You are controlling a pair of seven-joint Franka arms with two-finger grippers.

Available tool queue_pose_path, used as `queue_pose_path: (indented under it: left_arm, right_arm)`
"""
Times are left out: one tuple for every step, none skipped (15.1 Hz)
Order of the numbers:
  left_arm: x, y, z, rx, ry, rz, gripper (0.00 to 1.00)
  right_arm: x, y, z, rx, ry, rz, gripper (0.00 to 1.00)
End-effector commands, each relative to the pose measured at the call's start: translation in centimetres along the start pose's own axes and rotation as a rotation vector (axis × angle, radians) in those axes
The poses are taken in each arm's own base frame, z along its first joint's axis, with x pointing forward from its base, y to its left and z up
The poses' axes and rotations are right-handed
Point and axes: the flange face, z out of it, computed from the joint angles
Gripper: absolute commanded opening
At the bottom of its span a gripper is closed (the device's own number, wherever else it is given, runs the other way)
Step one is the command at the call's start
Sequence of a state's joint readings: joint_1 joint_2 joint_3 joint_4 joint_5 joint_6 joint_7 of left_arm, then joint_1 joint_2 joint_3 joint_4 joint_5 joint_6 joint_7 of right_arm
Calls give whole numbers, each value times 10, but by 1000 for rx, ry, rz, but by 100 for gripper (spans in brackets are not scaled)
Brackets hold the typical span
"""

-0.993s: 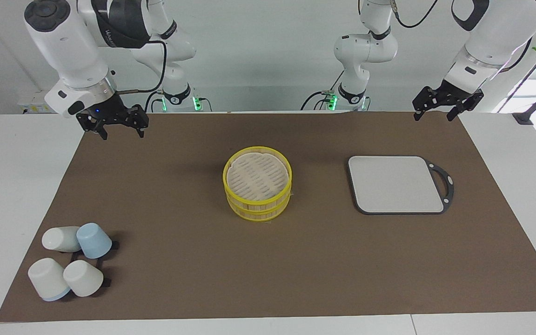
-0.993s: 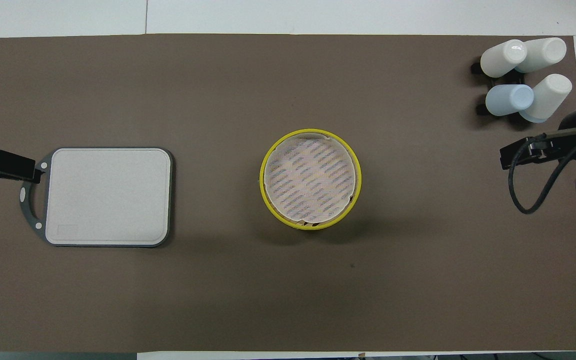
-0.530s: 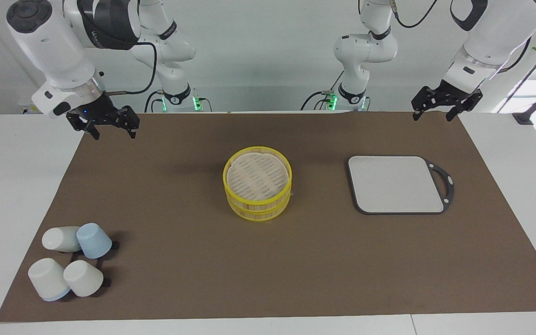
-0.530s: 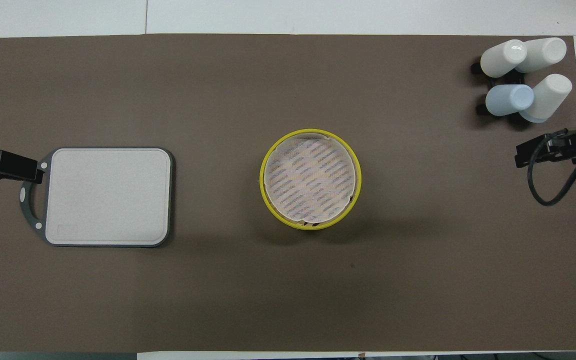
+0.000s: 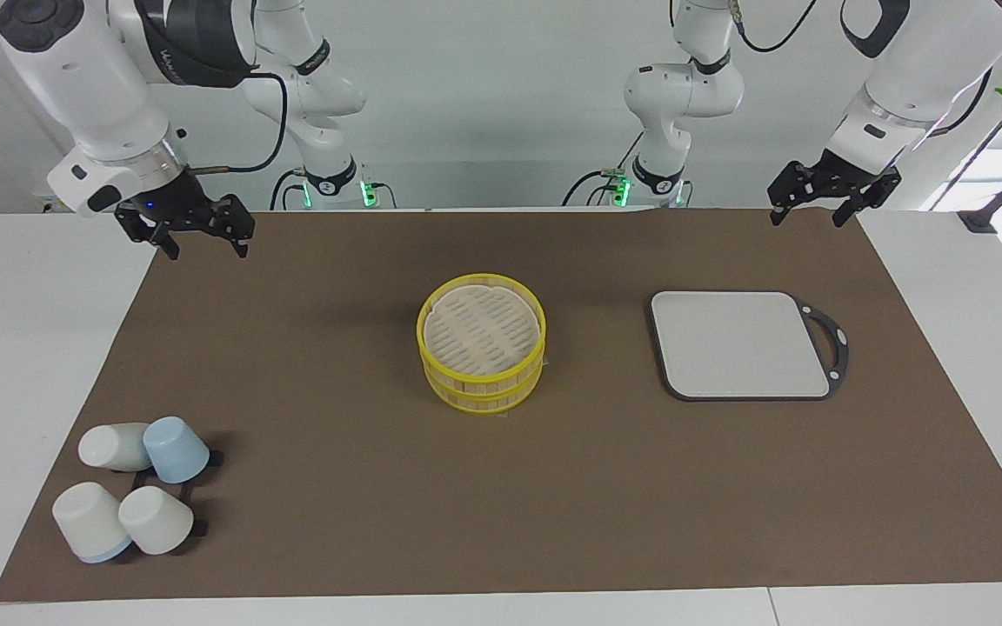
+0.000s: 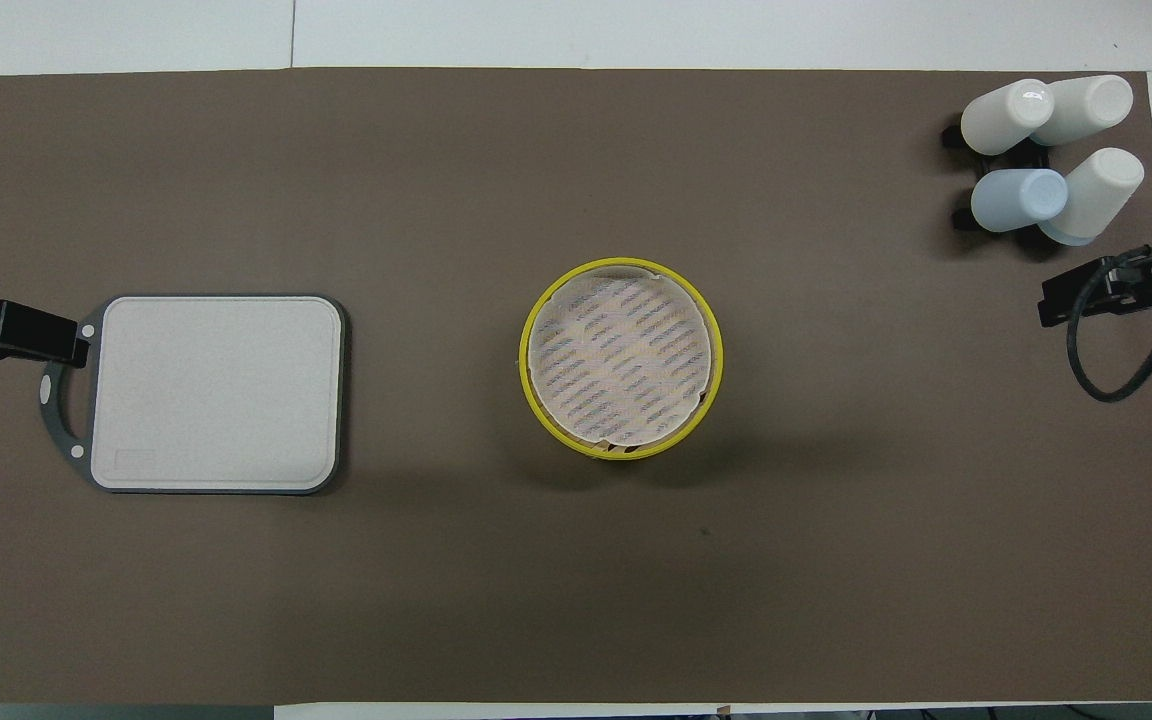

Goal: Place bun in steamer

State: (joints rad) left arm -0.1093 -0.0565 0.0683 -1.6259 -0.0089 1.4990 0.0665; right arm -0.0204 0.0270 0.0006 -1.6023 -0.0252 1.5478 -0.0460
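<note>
I had the steamer (image 5: 482,352) sitting closed in the middle of the brown mat (image 5: 362,487), its pale lid (image 6: 620,360) seated inside the yellow rim, exactly where it had been a second before. I could not find the bun anywhere in either view.

The right tool (image 5: 185,228) hung in the air over the middle of the mat's edge at the right arm's end of the tabletop (image 5: 23,348), fingers spread wide and holding nothing. Over the last second it had drawn away from the mat's middle and risen slightly toward that edge; in the overhead view less of the arm showed than earlier.

The left tool (image 5: 818,198) hung over the middle of the mat's edge at the left arm's end, also spread wide and empty, and it had barely shifted.

The grey cutting board (image 5: 740,344) lay flat beside the steamer toward the left arm's end, unmoved. The four cups (image 5: 131,487) stood clustered on their dark rack at the right arm's end, farther from the robots than the steamer, also unchanged.
</note>
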Motion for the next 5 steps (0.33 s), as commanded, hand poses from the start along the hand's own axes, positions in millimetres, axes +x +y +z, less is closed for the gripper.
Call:
queue_pose_path:
  left_arm:
    - [-2, 0, -3, 6, 22, 17, 100]
    - [-1, 0, -3, 6, 29, 15, 100]
    - [-1, 0, -4, 6, 30, 15, 100]
    - [-1, 0, -4, 5, 30, 15, 100]
    - [-1, 0, -3, 6, 29, 15, 100]
  right_arm:
    - [4, -3, -3, 21, 0, -34, 100]
    - [4, -3, -4, 21, 6, -36, 100]
    - [4, -3, -4, 19, 6, -36, 100]
    - [5, -2, -3, 19, 5, -36, 100]
    - [5, -2, -4, 19, 6, -34, 100]
